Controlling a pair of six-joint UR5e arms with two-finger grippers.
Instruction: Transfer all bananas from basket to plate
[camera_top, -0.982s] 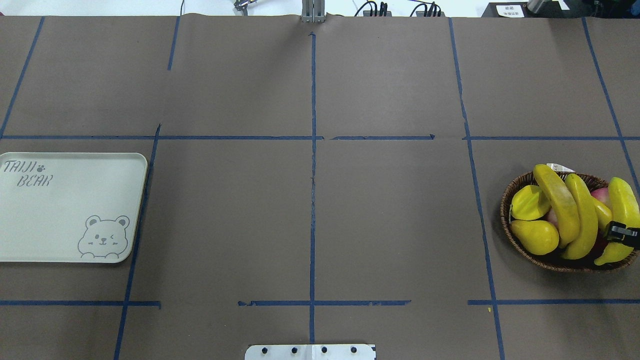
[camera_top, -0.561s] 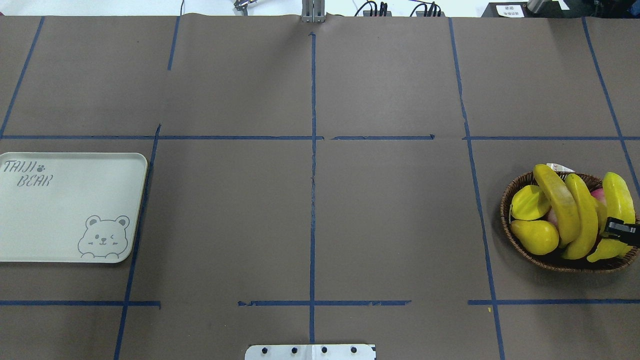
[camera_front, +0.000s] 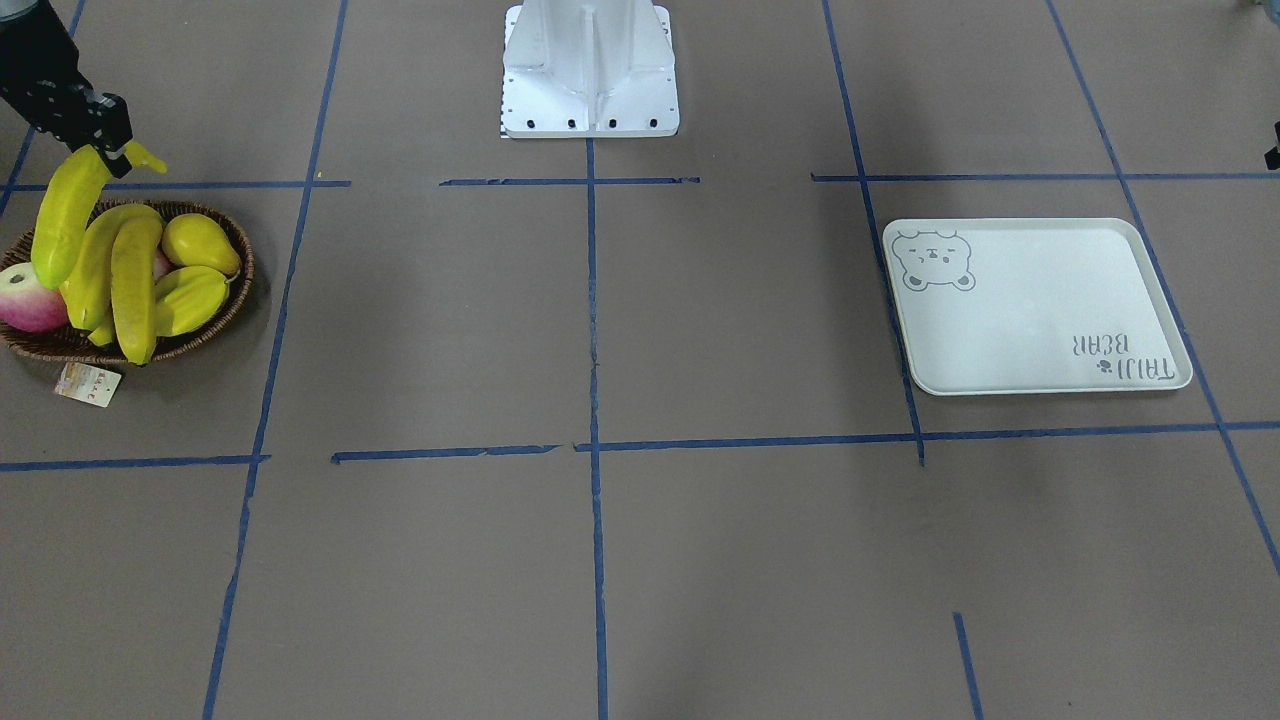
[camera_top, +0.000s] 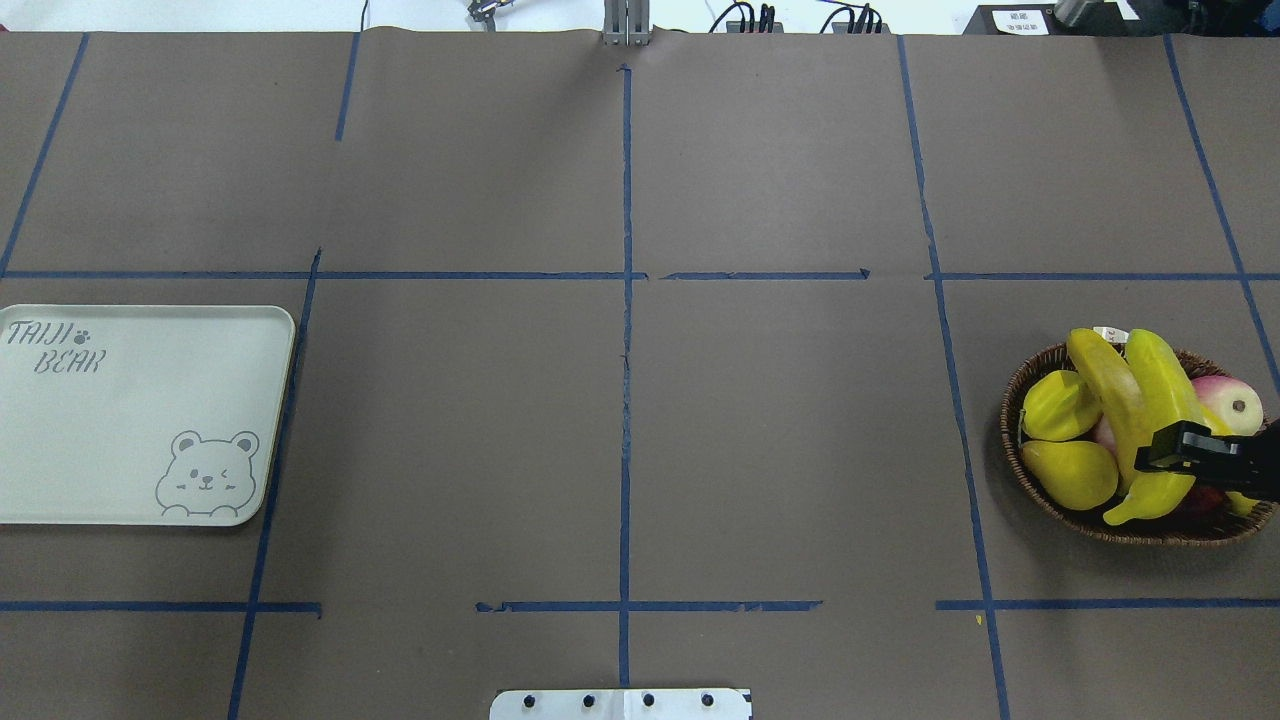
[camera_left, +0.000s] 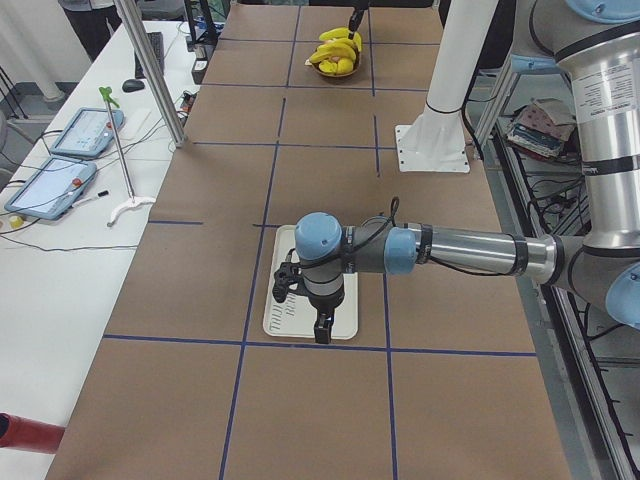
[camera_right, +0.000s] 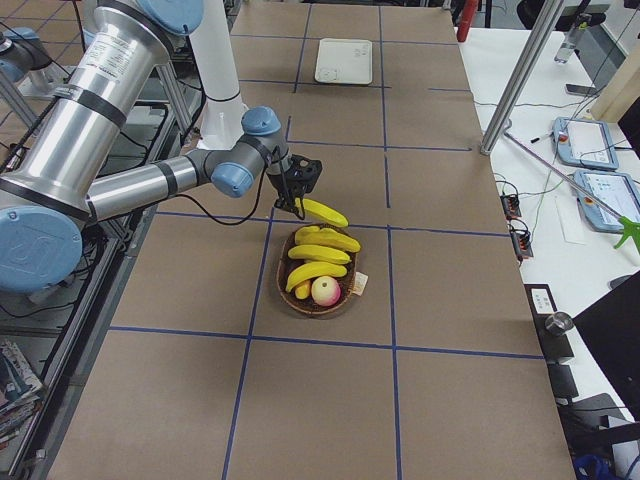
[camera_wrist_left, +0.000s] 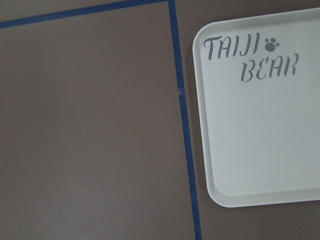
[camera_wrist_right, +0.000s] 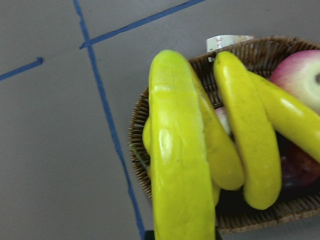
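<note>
Three bananas (camera_right: 320, 262) lie in the wicker basket (camera_right: 283, 292). Just beyond, my right pincer (camera_front: 112, 150), clamped near the stem, holds the fourth banana (camera_front: 62, 215) raised above it. Next I carry it across the bench to the far bear-print plate (camera_front: 1040, 310). I cannot tell the left pincer (camera_left: 320, 333) opening.

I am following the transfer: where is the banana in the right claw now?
In the front-facing view the banana hangs from the right claw at far left, raised over the wicker basket, far from the plate.
</note>
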